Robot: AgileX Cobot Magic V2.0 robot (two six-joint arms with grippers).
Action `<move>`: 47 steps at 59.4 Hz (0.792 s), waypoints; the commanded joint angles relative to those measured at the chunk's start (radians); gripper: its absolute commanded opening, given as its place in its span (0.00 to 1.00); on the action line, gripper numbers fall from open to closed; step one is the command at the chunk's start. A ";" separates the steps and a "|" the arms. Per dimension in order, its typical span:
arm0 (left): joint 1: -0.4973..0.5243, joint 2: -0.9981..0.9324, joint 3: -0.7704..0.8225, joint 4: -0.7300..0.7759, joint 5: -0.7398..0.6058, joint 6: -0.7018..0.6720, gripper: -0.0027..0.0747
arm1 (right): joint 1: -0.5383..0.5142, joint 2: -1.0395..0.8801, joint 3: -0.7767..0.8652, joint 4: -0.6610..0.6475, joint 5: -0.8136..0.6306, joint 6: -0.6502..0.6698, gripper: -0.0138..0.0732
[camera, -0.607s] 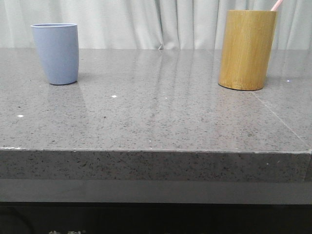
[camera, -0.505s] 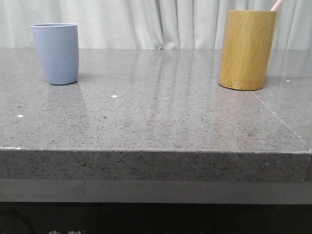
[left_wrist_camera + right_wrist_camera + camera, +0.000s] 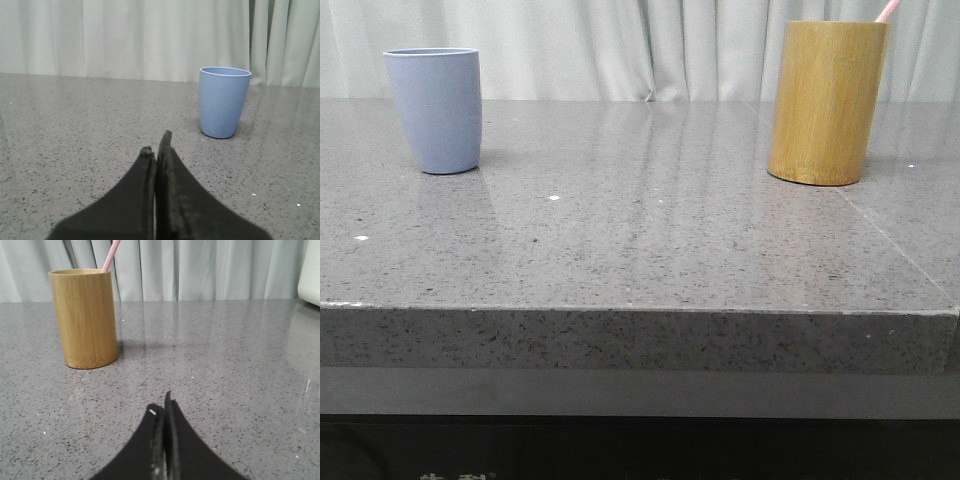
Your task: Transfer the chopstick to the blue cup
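Observation:
The blue cup (image 3: 434, 108) stands upright at the far left of the grey stone table; it also shows in the left wrist view (image 3: 223, 101). A pale pink chopstick tip (image 3: 887, 10) sticks out of a taller yellow-brown bamboo holder (image 3: 826, 102) at the far right, also seen in the right wrist view as the chopstick (image 3: 110, 255) in the holder (image 3: 86, 317). My left gripper (image 3: 156, 147) is shut and empty, low over the table, short of the cup. My right gripper (image 3: 162, 405) is shut and empty, short of the holder. Neither gripper shows in the front view.
The grey speckled tabletop (image 3: 640, 230) has a thick front edge near the camera. Pale curtains hang behind it. A white object (image 3: 310, 275) stands at the edge of the right wrist view.

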 commanded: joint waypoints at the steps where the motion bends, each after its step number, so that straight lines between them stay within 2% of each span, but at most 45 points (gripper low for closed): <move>1: 0.001 -0.025 0.009 0.000 -0.088 -0.009 0.01 | 0.000 -0.022 -0.005 -0.006 -0.072 -0.001 0.08; 19: 0.001 -0.025 0.007 -0.008 -0.135 -0.011 0.01 | 0.000 -0.022 -0.007 -0.006 -0.104 -0.001 0.08; 27: 0.001 -0.023 -0.069 -0.083 -0.142 -0.014 0.01 | 0.000 -0.022 -0.091 0.012 -0.046 -0.001 0.08; 36: 0.001 0.003 -0.239 -0.083 -0.030 -0.014 0.01 | 0.000 -0.013 -0.281 -0.002 0.107 -0.001 0.08; 47: 0.001 0.135 -0.513 -0.083 0.205 -0.014 0.01 | 0.000 0.099 -0.524 -0.068 0.264 -0.001 0.08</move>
